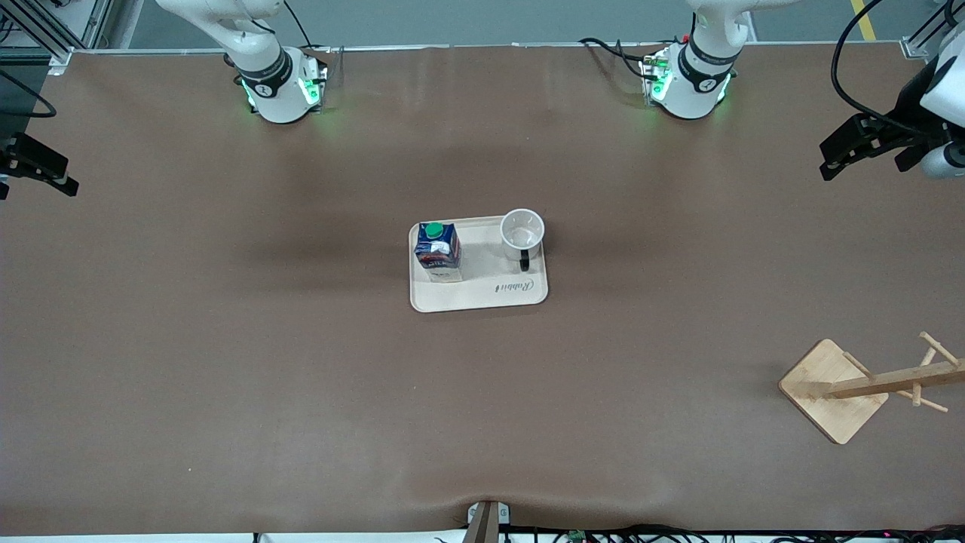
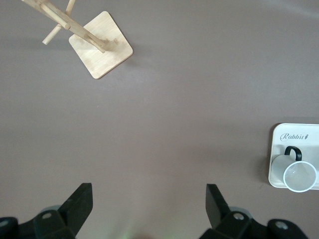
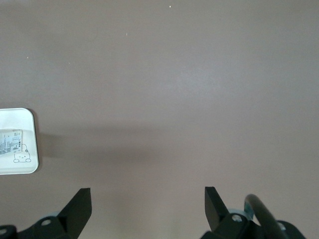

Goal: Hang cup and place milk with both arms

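Standing nearest the front camera, toward the left arm's end of the desk [image 1: 226, 392], is a wooden rack [image 1: 867, 386] with pegs. Farther up, at mid-desk, a cream tray [image 1: 482, 296] carries the milk [image 1: 438, 251] upright and the cup [image 1: 522, 233] beside it, apart, its black handle pointing at the front camera. The left claw [image 1: 848, 151] hangs over its end of the desk, spread wide and empty. The right claw [image 1: 38, 167] hangs likewise over its own end, wide open, holding nothing.
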